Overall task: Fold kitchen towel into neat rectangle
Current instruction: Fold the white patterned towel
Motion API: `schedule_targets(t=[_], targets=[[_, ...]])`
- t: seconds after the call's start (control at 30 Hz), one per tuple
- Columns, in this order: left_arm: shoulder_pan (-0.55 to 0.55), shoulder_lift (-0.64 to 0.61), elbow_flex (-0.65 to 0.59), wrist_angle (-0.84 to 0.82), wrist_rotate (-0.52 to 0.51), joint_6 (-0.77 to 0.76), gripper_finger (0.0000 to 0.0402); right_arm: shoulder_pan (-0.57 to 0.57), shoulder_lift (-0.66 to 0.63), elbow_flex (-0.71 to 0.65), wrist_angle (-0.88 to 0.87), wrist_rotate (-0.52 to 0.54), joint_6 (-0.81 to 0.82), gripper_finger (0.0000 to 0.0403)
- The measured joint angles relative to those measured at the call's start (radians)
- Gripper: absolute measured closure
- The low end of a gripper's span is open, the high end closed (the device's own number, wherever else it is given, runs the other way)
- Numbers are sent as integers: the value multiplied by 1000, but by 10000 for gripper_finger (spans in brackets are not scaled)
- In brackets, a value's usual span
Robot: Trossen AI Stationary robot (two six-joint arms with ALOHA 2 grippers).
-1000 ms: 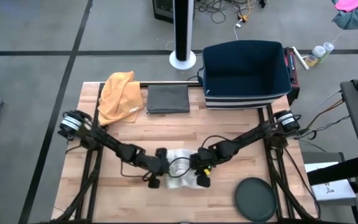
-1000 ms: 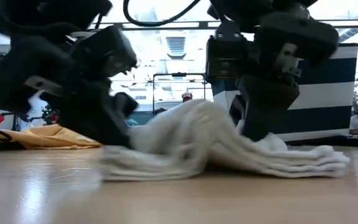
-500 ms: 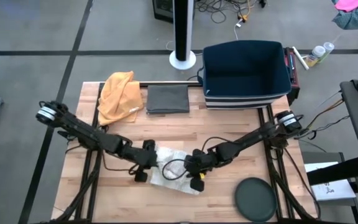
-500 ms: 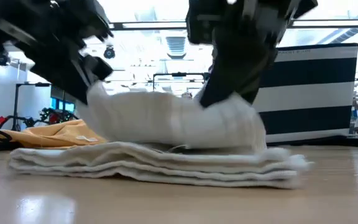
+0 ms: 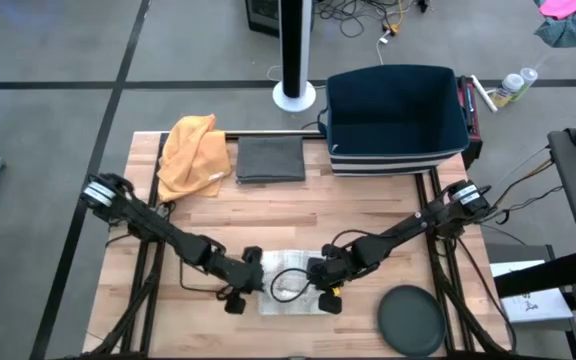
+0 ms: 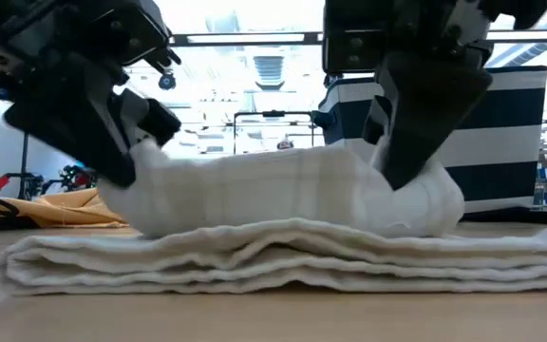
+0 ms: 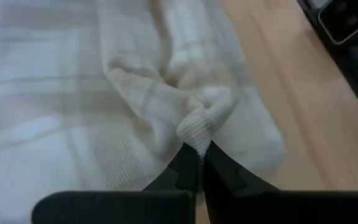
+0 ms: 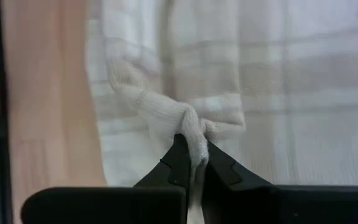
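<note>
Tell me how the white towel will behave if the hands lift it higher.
The towel is probably floppy: it sags between the left hand and right hand, each pinching a bunched corner. It likely weighs little, since thin pinches hold it up. The loose layers below may unfold or drag.

Both arms low at the near edge: left gripper (image 5: 251, 285) and right gripper (image 5: 320, 283) flank the white towel (image 5: 290, 285). Orange cloth (image 5: 192, 155), grey cloth (image 5: 270, 159), blue bin (image 5: 396, 118) sit far.

Bright backlit windows, soft foreground blur, even overhead light
</note>
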State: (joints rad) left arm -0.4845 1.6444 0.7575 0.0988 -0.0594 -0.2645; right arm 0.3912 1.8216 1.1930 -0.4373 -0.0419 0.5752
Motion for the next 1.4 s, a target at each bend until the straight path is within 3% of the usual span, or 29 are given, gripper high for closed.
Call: schedule_targets(t=[0.23,0.53,0.6,0.73,0.87,1.07,1.2,1.4], targets=[[-7,111,82,-4,2,10,376,2,-1,29,-58,17,-25,385],[-30,128,105,-13,5,-25,283,39,-47,95,-245,23,-70,298],[-37,107,108,-13,45,-47,260,50,-58,106,-292,36,-67,279],[-54,74,134,-4,136,-59,218,72,-73,109,-257,95,-66,250],[-71,62,140,0,136,-62,192,80,-50,107,-81,202,-86,236],[-84,64,91,-62,14,-191,188,76,68,105,181,227,-179,246],[-114,64,19,-18,-57,-318,202,67,140,124,191,227,-213,260],[-182,65,-77,148,-78,-470,227,69,215,165,188,231,-232,281]])
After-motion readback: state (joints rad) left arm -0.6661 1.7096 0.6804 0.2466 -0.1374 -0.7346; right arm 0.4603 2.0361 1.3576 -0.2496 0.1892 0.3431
